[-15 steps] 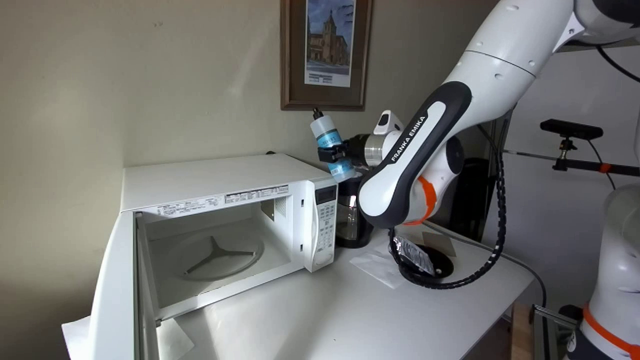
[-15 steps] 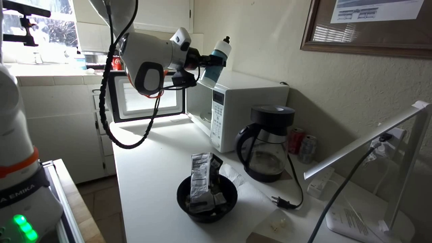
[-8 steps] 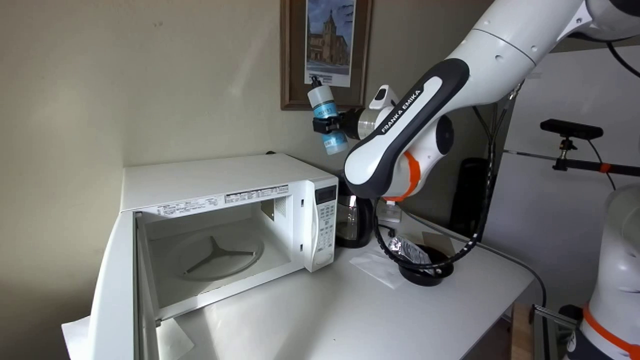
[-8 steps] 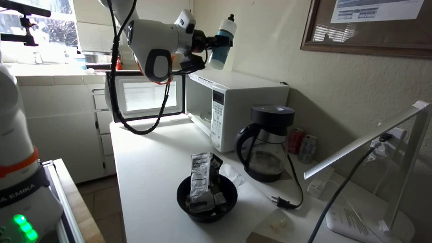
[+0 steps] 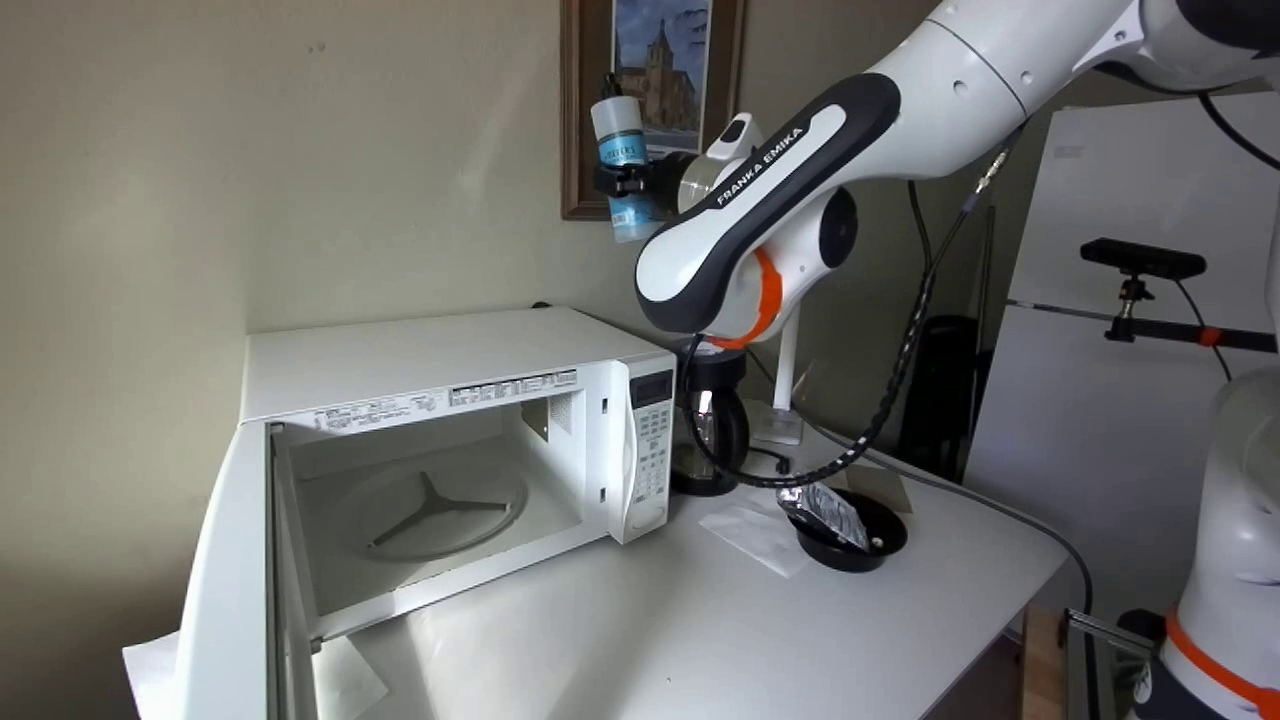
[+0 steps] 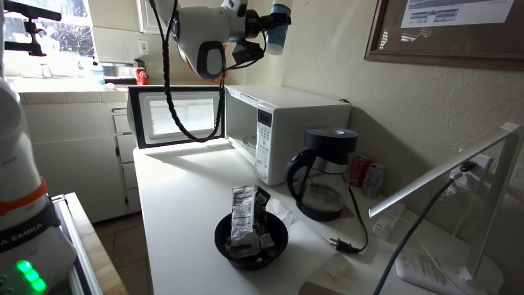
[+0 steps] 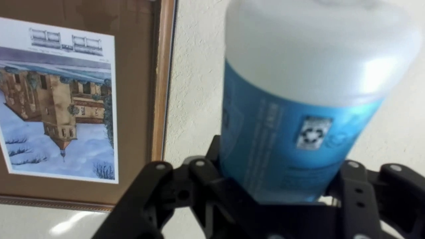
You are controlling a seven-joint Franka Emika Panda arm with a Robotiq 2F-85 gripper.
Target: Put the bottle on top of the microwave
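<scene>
The bottle, with a blue label and dark cap, shows in both exterior views [image 5: 622, 148] [image 6: 277, 37]. My gripper [image 5: 622, 181] is shut around its middle and holds it high in the air, tilted slightly. In an exterior view its top is cut off by the frame edge, with the gripper [image 6: 280, 19] near that edge. In the wrist view the bottle [image 7: 292, 132] fills the space between the fingers, whose tips are partly hidden by it. The white microwave [image 5: 430, 350] stands below on the table, its top also visible in an exterior view [image 6: 307, 96]. The bottle is well above that top, toward the control-panel end.
The microwave door [image 5: 225, 570] hangs open. A kettle [image 6: 323, 176] stands beside the microwave. A black bowl [image 6: 251, 262] with a silver bag and a lamp [image 6: 450, 168] are on the table. A framed picture [image 5: 586, 110] hangs on the wall behind the gripper.
My gripper has risen with the bottle, moving left and up in an exterior view. The bottle has become more upright. The microwave and table items have not moved.
</scene>
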